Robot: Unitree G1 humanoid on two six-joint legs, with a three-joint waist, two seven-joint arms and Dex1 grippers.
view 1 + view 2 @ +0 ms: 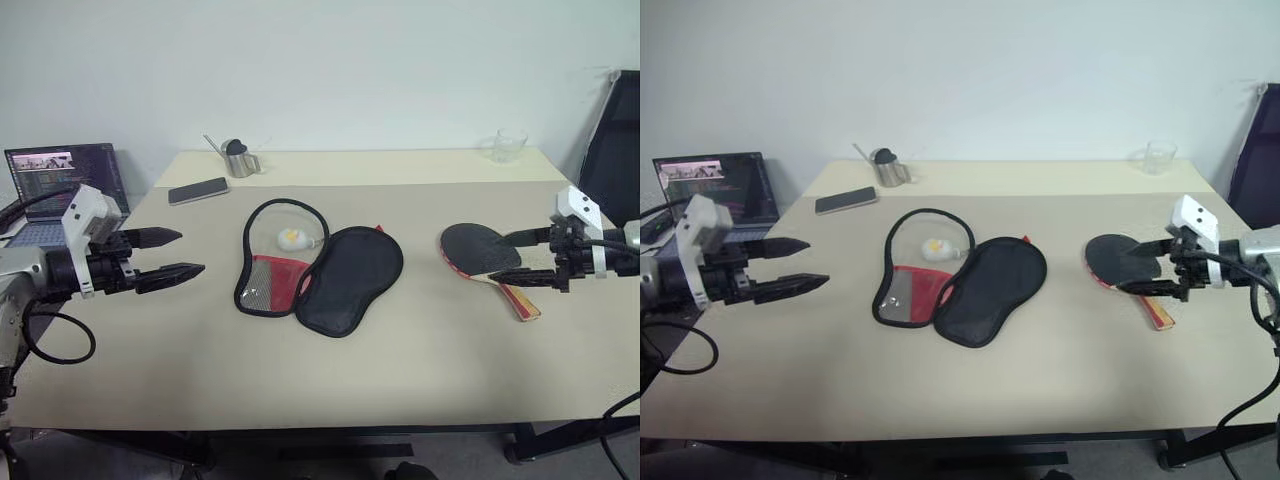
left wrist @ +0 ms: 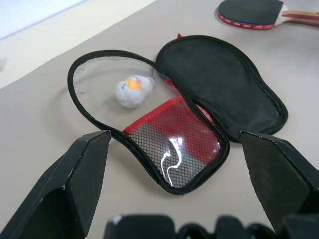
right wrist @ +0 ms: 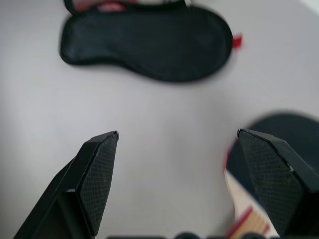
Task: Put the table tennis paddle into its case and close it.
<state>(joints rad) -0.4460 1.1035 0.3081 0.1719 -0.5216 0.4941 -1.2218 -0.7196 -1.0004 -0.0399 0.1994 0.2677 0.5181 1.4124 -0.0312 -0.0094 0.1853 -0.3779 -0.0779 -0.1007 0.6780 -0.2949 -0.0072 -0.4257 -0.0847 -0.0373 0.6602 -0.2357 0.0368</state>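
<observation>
Both grippers wide, nothing held

Now we see the left gripper (image 1: 172,255) spread wide and empty, the right gripper (image 1: 520,256) likewise, above the table tennis paddle (image 1: 480,252) lying on the table (image 1: 400,350). Between them, the case (image 1: 318,270) lies unzipped, flat.

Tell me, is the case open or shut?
Open: the case lies unzipped and spread in two halves on the table, nothing inside but a small charm.

L arm reaches in from the left, left gripper (image 1: 170,254) w/ fingers spread wide, pointing right, slightly down. R arm comes in from the right, right gripper (image 1: 512,256) also spread wide, pointing left, tilted down.
</observation>
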